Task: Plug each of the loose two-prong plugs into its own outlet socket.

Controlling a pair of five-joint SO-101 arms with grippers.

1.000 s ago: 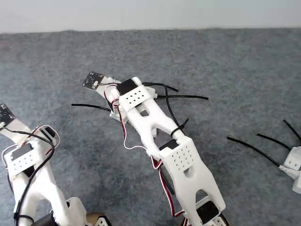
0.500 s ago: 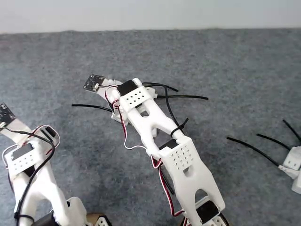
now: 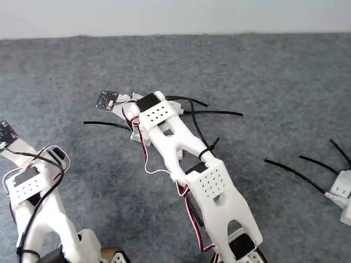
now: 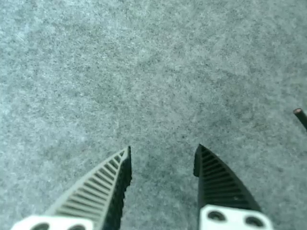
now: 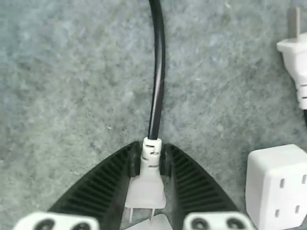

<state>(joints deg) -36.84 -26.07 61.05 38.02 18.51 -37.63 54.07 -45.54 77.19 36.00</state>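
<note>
The left gripper, jaws parted, hangs over the grey desk; a black cable end lies toward its three o'clock.

Two white two-prong plugs in right wrist view: first plug, second plug. One white outlet socket.

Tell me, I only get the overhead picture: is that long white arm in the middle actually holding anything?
Observer: Yes. Its wrist camera shows the right gripper shut on a white two-prong plug with a black cord.
Operator: Is a socket anywhere close?
Observer: A white outlet block sits beside that gripper, apart from it, its visible slots empty.
Operator: And the other arm?
Observer: The left gripper is open over bare carpet, holding nothing.
</note>
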